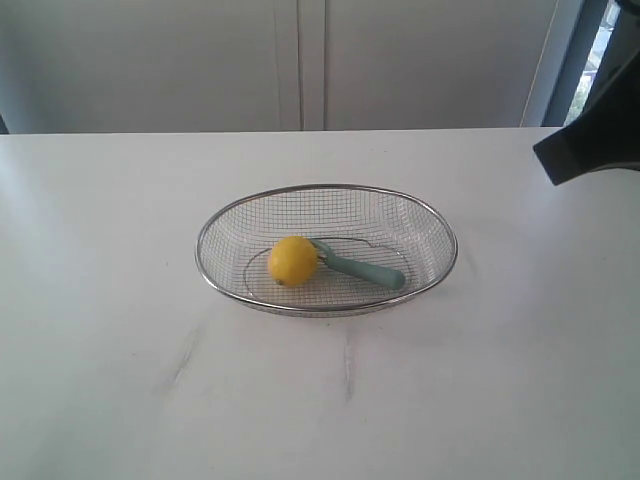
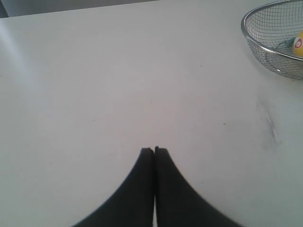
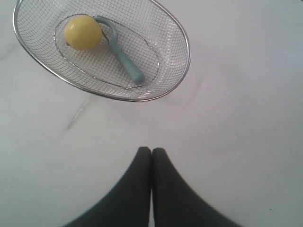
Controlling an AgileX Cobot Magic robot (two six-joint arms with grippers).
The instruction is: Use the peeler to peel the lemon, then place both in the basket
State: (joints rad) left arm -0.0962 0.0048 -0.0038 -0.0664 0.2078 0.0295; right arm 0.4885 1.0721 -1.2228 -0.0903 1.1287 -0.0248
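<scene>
The yellow lemon (image 1: pixel 291 260) lies inside the wire mesh basket (image 1: pixel 215 223) at the middle of the white table. The teal-handled peeler (image 1: pixel 368 268) lies in the basket too, its blade head touching the lemon. The right wrist view shows the lemon (image 3: pixel 83 32), the peeler (image 3: pixel 124 59) and the basket (image 3: pixel 185 45) from above. My right gripper (image 3: pixel 151 150) is shut and empty, hovering over bare table beside the basket. My left gripper (image 2: pixel 154 150) is shut and empty, well away from the basket (image 2: pixel 245 33), where a sliver of lemon (image 2: pixel 298 43) shows at the frame edge.
A dark part of the right arm (image 1: pixel 590 145) shows at the right edge of the exterior view. A white wall with cabinet panels (image 1: pixel 300 60) stands behind the table. Faint scuff marks (image 1: pixel 348 365) lie on the tabletop in front of the basket.
</scene>
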